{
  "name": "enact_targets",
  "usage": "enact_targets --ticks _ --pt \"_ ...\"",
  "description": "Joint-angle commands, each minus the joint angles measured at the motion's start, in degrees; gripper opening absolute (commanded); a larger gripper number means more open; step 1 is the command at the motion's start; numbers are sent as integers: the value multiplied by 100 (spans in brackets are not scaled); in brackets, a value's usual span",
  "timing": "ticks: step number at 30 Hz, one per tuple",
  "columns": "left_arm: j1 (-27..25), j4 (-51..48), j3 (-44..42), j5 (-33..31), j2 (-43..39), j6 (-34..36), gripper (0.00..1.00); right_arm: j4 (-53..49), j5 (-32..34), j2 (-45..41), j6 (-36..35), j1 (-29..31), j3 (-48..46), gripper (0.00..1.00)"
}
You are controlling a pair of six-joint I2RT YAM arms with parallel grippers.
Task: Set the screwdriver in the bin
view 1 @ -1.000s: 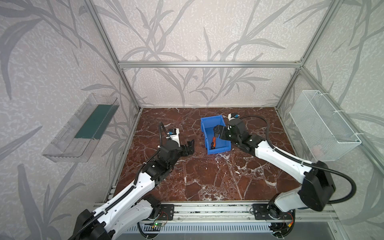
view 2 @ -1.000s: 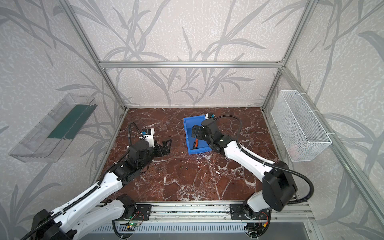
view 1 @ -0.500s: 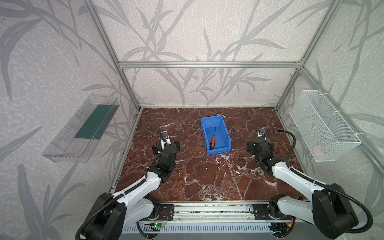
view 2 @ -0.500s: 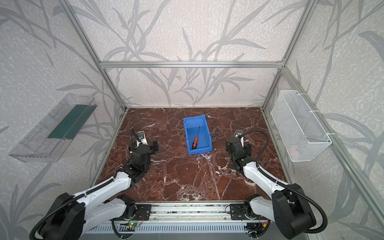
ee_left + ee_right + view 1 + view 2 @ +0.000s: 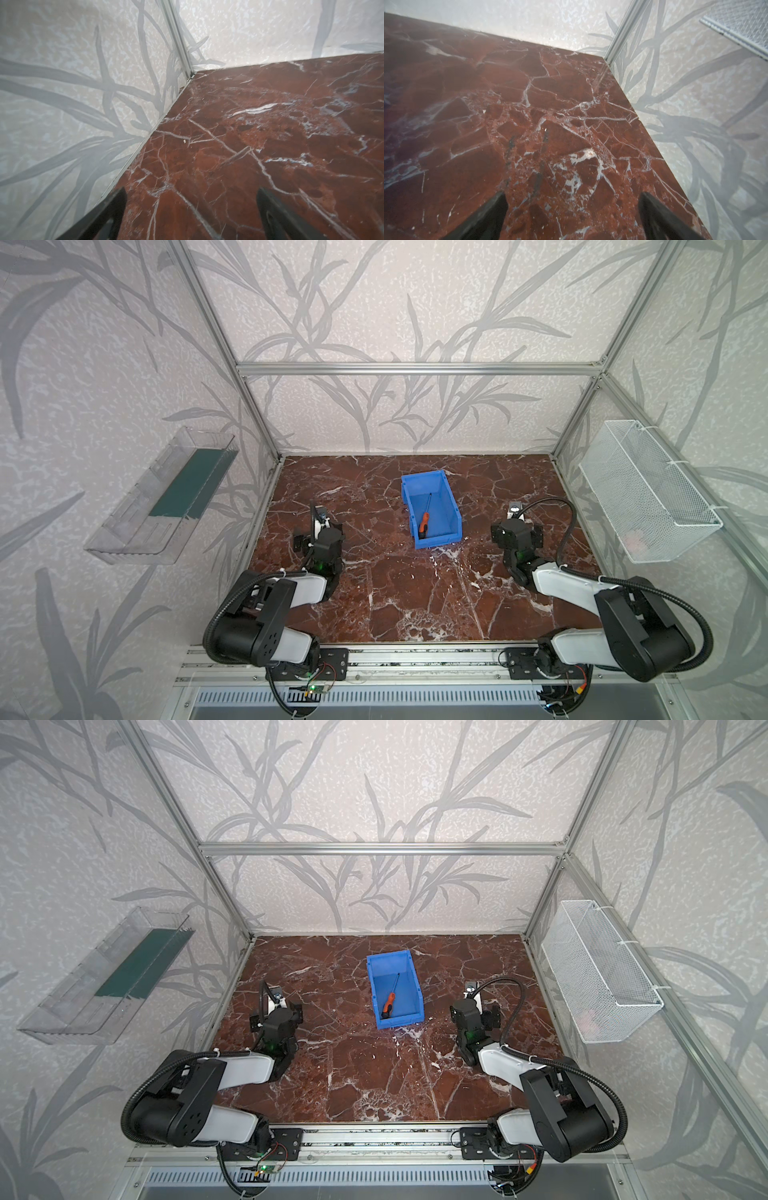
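A tabletop point(image 5: 395, 593) of red-brown marble pattern, crossed by white veins, is filling the floor of a boxed cell. Pale textured wallpaper with grey leaf shapes is covering the walls on three sides, and an aluminium frame point(image 5: 415, 369) is running along the corners and across the back wall. A metal rail point(image 5: 415, 659) is lining the near edge, with both arm bases sitting on it.

The bin point(image 5: 441, 510) is standing a little behind the middle of the tabletop, its lowered lip facing the near edge. The screwdriver point(image 5: 427, 512) is lying flat inside it, with the orange-and-black handle towards the lip and the thin shaft pointing towards the back wall. In both top views nothing is touching it.

The left gripper point(image 5: 318, 531) is hovering low over the left part of the tabletop, well apart from the bin. Its fingers point(image 5: 116, 207) are standing wide apart in the left wrist view, with only bare marble between them and a wall corner beyond. The right gripper point(image 5: 516, 531) is hovering on the opposite side of the bin, also well clear of it. Its fingers point(image 5: 496, 212) are spread wide as well, holding nothing, over bare marble near the right wall.

A clear plastic tray point(image 5: 166, 497) with a dark green strip inside is hanging on the left wall. A white wire mesh basket point(image 5: 648, 493) is hanging on the right wall; a pale pinkish shape is showing through its mesh, too faint to identify.
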Motion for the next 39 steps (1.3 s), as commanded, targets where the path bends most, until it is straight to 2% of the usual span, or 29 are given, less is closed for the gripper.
enact_targets --ticks 1,3,7,10,13,19,25,29,31,39 --pt "151 873 132 383 425 140 99 1002 35 16 -460 51 -240 99" --pt "165 1428 51 232 679 212 99 1474 37 7 -576 52 -404 99" --pt "190 1651 -195 319 589 52 99 2104 41 -15 -715 72 -708 99" --pt "195 2831 -680 412 816 41 99 2606 57 -58 -850 172 -977 99" --pt "181 2777 -838 823 679 86 99 2910 73 -102 -881 201 -1162 99" --pt "231 2846 -797 905 776 78 99 3119 355 -115 -796 201 -1267 99" --pt "240 2846 -773 927 799 79 99 3679 -429 104 -1215 201 -1461 99" --pt "244 2844 -773 942 807 76 99 5054 -846 1173 -1401 192 -1642 99" --pt "255 2846 -752 974 821 77 99 4978 -1121 1263 -1611 175 -1476 99" --pt "318 2829 -690 1086 867 93 99 5023 -1185 1250 -1530 115 -1544 99"
